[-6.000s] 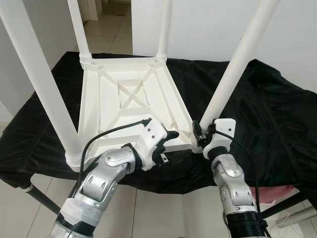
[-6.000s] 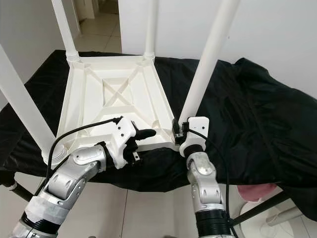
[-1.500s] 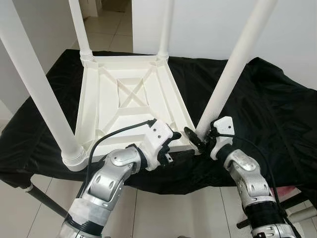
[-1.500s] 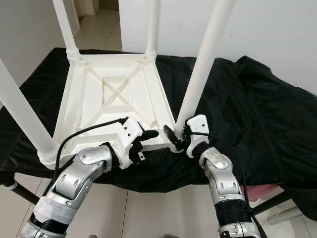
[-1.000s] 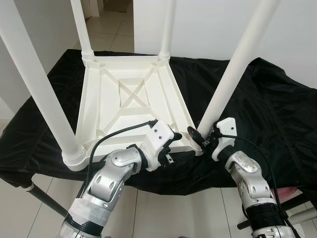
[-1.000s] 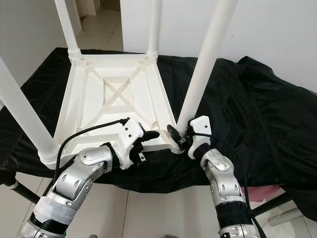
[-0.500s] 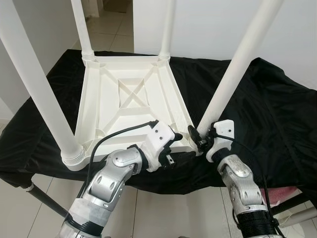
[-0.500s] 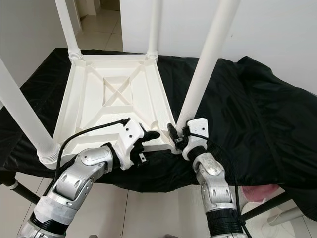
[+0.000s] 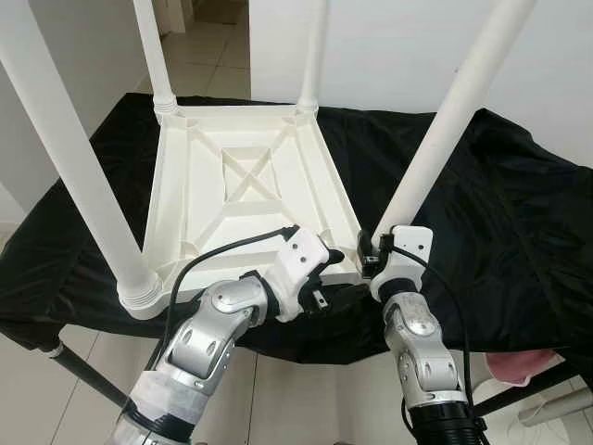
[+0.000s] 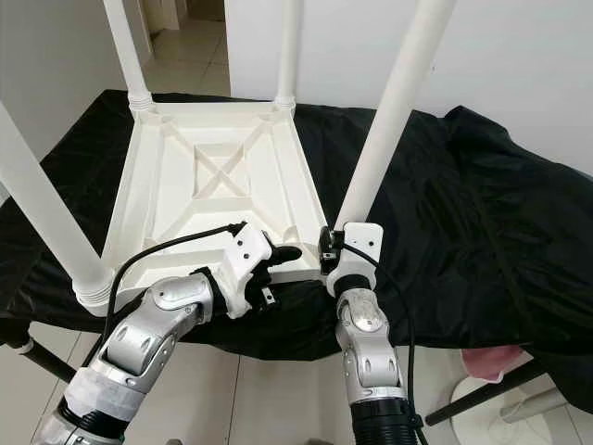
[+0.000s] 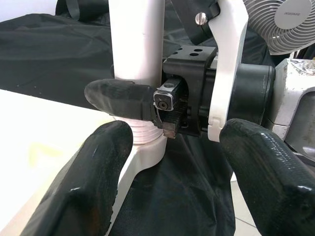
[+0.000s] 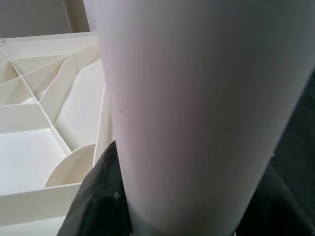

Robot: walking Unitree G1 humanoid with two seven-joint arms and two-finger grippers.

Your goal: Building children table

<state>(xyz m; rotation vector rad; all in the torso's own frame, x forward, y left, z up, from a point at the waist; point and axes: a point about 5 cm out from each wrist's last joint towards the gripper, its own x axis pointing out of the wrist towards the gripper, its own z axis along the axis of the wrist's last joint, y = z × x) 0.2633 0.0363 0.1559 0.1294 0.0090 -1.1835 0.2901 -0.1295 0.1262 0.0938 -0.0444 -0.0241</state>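
1 upturned table (image 9: 243, 190); 4 legs; right claw (image 9: 371, 259) grips 1 leg (image 9: 435, 146).

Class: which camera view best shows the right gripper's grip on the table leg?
The left wrist view: it shows the right gripper side-on, jaws closed around the near right table leg just above its socket. The eye views show that grip small and partly hidden; the right wrist view shows the leg pressed between dark finger pads.

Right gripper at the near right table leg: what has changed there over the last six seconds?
The right gripper turned to the side and back, with its fingers staying at the near right leg's base; the right wrist view shows the fingers hugging it. The left gripper stayed on the upturned table edge, open.
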